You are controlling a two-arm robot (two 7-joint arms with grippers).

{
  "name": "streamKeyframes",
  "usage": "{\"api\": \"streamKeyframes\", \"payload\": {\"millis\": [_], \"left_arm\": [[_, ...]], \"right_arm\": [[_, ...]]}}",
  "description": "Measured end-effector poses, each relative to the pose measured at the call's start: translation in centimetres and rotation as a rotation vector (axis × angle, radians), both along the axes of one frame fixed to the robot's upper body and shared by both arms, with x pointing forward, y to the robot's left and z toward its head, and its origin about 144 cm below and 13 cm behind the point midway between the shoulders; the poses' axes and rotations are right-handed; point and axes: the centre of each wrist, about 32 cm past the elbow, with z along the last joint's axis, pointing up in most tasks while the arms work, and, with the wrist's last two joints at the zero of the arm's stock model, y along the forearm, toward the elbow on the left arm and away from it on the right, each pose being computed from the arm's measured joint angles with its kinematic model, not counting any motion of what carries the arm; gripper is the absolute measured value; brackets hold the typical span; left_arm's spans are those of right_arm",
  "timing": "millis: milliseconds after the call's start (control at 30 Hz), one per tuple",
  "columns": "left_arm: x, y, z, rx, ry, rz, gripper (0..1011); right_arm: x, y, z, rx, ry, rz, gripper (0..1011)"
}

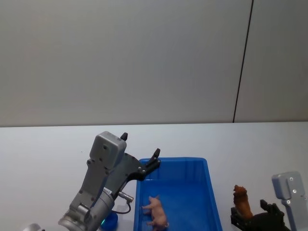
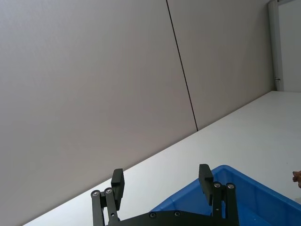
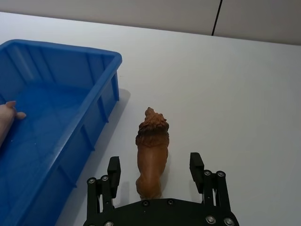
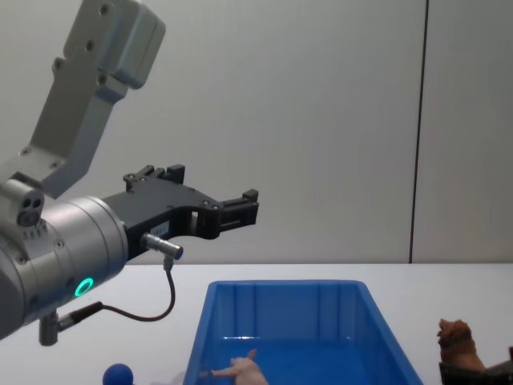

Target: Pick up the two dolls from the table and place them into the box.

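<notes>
The pale pink doll [image 1: 156, 212] [image 4: 239, 370] lies inside the blue box [image 1: 211, 192] [image 4: 280, 317], and a bit of it shows in the right wrist view [image 3: 7, 118]. The brown shaggy doll [image 1: 242, 201] [image 3: 153, 148] [image 4: 457, 341] stands upright on the white table [image 1: 48, 154], just right of the box [image 3: 61, 117]. My right gripper [image 1: 250, 220] [image 3: 155, 168] is open low at the table, a finger on each side of the brown doll with gaps showing. My left gripper [image 1: 140, 144] [image 2: 161, 181] [image 4: 244, 208] hangs open and empty in the air above the box's far left corner [image 2: 235, 197].
A small blue ball [image 4: 119, 374] [image 1: 109, 220] sits on the table left of the box, under my left arm. A plain grey wall with a dark vertical seam rises behind the table. Bare tabletop stretches to the far left and far right.
</notes>
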Motion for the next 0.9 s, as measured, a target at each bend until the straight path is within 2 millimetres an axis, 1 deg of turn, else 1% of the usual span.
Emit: {"api": "streamKeyframes", "payload": {"millis": [67, 100, 133, 167, 200, 467, 567, 667, 733, 900], "left_arm": [[0.0, 0.0, 0.0, 0.0, 0.0, 0.0, 1001], [0.0, 0.0, 0.0, 0.0, 0.0, 0.0, 1001], [0.0, 0.0, 0.0, 0.0, 0.0, 0.0, 1001], [0.0, 0.0, 0.0, 0.0, 0.0, 0.0, 1001], [0.0, 0.0, 0.0, 0.0, 0.0, 0.0, 1001], [0.0, 0.0, 0.0, 0.0, 0.0, 0.0, 1001], [0.0, 0.0, 0.0, 0.0, 0.0, 0.0, 1001], [0.0, 0.0, 0.0, 0.0, 0.0, 0.0, 1001], [0.0, 0.0, 0.0, 0.0, 0.0, 0.0, 1001], [0.0, 0.0, 0.0, 0.0, 0.0, 0.0, 1001]], "right_arm": [[0.1, 0.1, -0.2, 0.0, 0.006, 0.0, 914], [0.1, 0.2, -0.4, 0.001, 0.011, -0.001, 868], [0.2, 0.2, -0.4, 0.0, 0.012, -0.001, 855], [0.2, 0.3, -0.6, 0.001, 0.018, -0.001, 805], [0.3, 0.4, -0.7, 0.002, 0.02, -0.002, 805], [0.4, 0.7, -1.1, 0.001, 0.031, -0.009, 548], [0.4, 0.7, -1.1, 0.001, 0.033, -0.013, 474], [0.3, 0.7, -1.1, 0.0, 0.033, -0.018, 351], [0.3, 0.7, -1.0, 0.001, 0.03, -0.02, 321], [0.2, 0.7, -0.6, 0.005, 0.011, -0.022, 315]]}}
